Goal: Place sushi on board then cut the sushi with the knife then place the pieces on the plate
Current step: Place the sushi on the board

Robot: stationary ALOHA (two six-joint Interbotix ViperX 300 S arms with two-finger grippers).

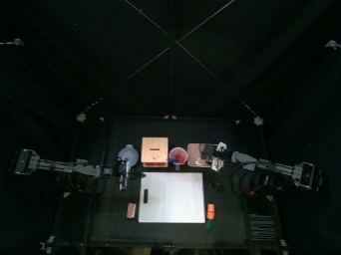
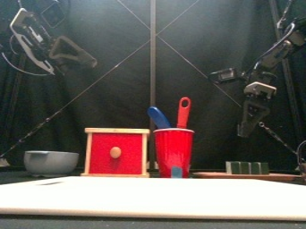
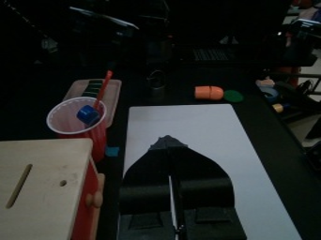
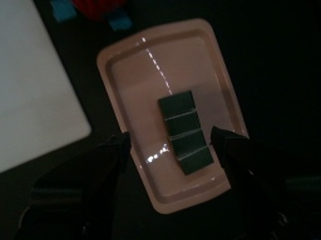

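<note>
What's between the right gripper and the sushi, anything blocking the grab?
Nothing visible. The right gripper hangs above the pink tray, fingers open to either side of the sushi, which lies alone in the tray. The way to the white board also looks clear.

The table [image 1: 111,229] bears board [image 2: 156,197], box [image 2: 116,152], cup [image 2: 174,154], tray [image 4: 135,89] and bowl [image 2: 50,162].

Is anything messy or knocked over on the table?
No, nothing stands out. The sushi roll lies whole on the pink tray. The blue knife and red knife stand in the red cup. The white board lies flat. The right gripper hangs open above the roll.
</note>
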